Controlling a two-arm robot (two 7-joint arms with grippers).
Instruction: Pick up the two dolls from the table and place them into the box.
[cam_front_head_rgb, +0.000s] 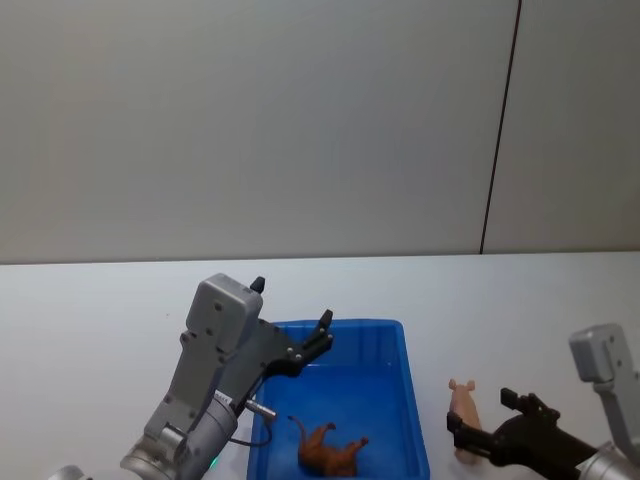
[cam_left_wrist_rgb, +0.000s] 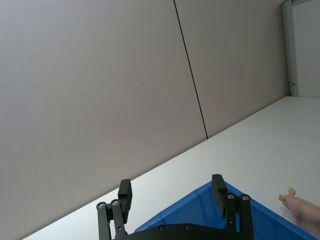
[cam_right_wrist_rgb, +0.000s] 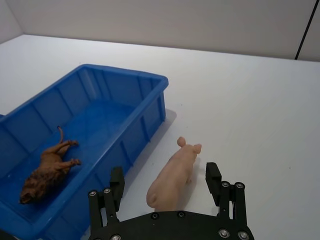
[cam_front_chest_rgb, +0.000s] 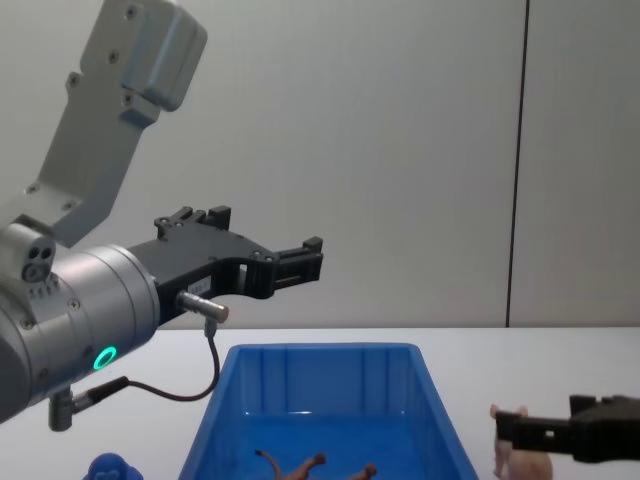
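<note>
With the lion (cam_front_head_rgb: 330, 455) in the box (cam_front_head_rgb: 388, 326), your open, empty right gripper (cam_right_wrist_rgb: 165, 172) straddled the pig (cam_front_head_rgb: 462, 402) at lower right, closing seemingly next (left gripper (cam_left_wrist_rgb: 171, 186) open, idle over the box).

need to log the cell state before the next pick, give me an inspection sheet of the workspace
surface: white table, no spills or marks seen
job's things: blue box on the table; brown lion lying on its side inside it; pink pig on the table to the box's right, not yet boxed
clutter: small blue object at the chest view's lower left edge, cannot tell what it is
grippers: left claw open and empty, raised above the box; right claw open, low, one finger on each side of the pig with gaps showing
cables: thin dark cable looping under the left arm's wrist
surroundings: plain grey wall with a dark vertical seam
</note>
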